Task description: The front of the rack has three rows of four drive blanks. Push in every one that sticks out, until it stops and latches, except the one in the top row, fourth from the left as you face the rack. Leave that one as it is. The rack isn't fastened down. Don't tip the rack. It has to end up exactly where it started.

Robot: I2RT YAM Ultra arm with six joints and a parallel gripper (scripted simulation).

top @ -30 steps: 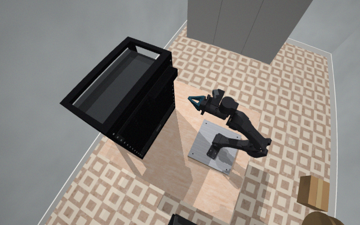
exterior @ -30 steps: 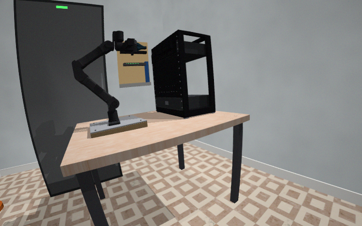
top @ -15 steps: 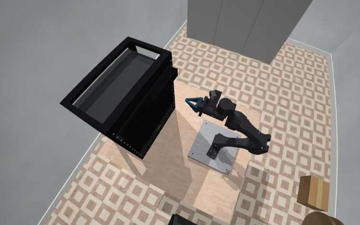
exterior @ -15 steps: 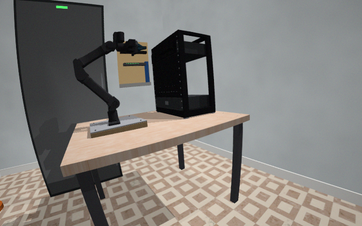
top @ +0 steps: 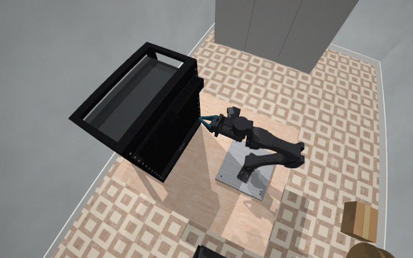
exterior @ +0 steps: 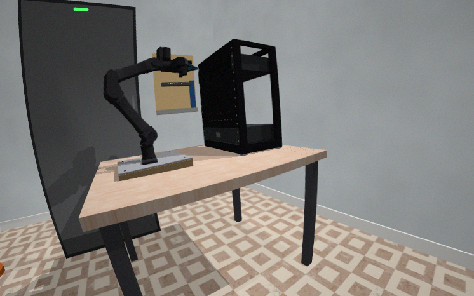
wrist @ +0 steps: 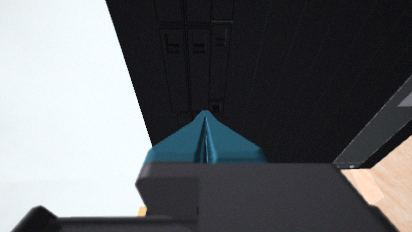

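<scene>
The black rack (top: pixel 144 112) stands on the wooden table (exterior: pixel 202 173), its front facing the arm. It also shows in the exterior view (exterior: pixel 239 97). My gripper (top: pixel 201 119) has teal fingers, shut with nothing between them. Its tip is at the rack's front, high up near one side edge, as the exterior view (exterior: pixel 193 67) also shows. In the wrist view the shut fingertips (wrist: pixel 204 116) sit right at the front panel, by the end of a dark drive blank (wrist: pixel 199 70) that lies among its neighbours. I cannot tell whether the tip touches it. The front is very dark, so which blanks stick out is unclear.
The arm's grey base plate (top: pixel 244 169) lies on the table in front of the rack. A tall dark panel (exterior: pixel 77 110) stands behind the arm. A cardboard box (top: pixel 360 221) sits on the floor. A grey cabinet (top: pixel 282 29) stands at the far wall.
</scene>
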